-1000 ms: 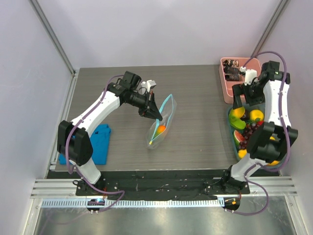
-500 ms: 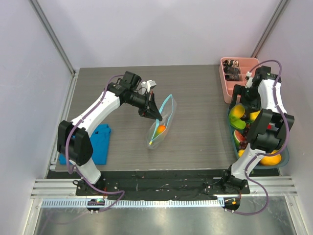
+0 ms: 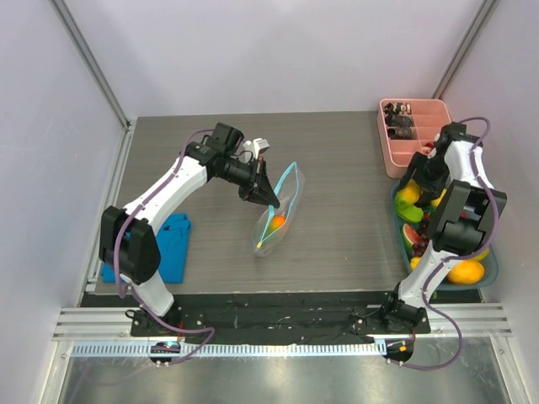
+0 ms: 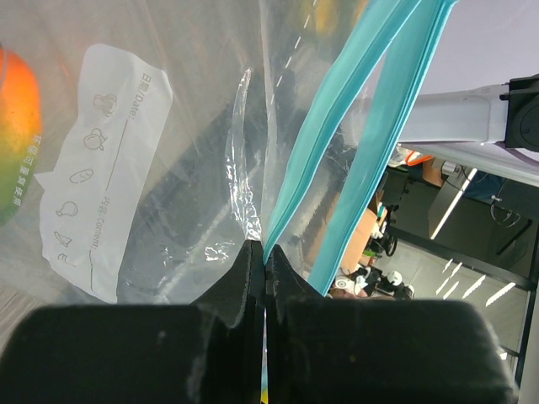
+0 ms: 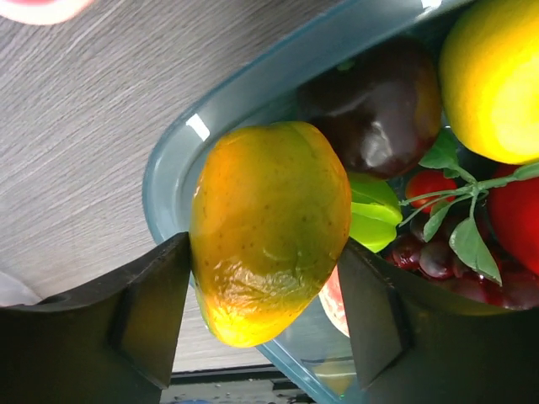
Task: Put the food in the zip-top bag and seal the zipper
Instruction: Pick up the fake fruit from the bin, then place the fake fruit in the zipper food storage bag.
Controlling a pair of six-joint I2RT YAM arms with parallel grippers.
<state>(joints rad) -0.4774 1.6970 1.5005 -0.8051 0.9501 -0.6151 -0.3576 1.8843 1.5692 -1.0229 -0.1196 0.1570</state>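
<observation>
Pinching the bag (image 3: 282,210) at its mouth, the left end effector (image 3: 271,202) has its two fingers closed flat together on one strip of the zipper (image 3: 290,181), as the left wrist view shows (image 4: 264,252). The bag (image 4: 168,168) lies near the middle of the desk (image 3: 337,151), its mouth end lifted toward the arm. The zipper (image 4: 341,101) shows as two teal strips that stand apart. One orange and green fruit (image 3: 278,222) sits inside the bag, low down and away from the mouth; in the left wrist view it shows at the left edge (image 4: 17,135), next to a white printed label (image 4: 109,168) on the plastic.

At the right side of the desk a teal tray (image 3: 394,220) holds the rest of the food. The right end effector (image 3: 418,187) is down at the tray's far left corner, and its fingers stand on either side of a mango (image 5: 269,227), close against it (image 5: 265,278); I cannot tell whether they already squeeze it. The mango rests on the tray's rim (image 5: 219,109). Beside it in the tray are a dark plum (image 5: 375,109), a yellow fruit (image 5: 493,76), a green piece (image 5: 370,210) and dark grapes (image 5: 438,257). From above, a watermelon slice (image 3: 411,236) and an orange fruit (image 3: 466,272) also lie in the tray.

A pink tray (image 3: 421,108) with small dark items (image 3: 402,124) stands at the far right. A blue cloth (image 3: 173,244) lies at the near left.
</observation>
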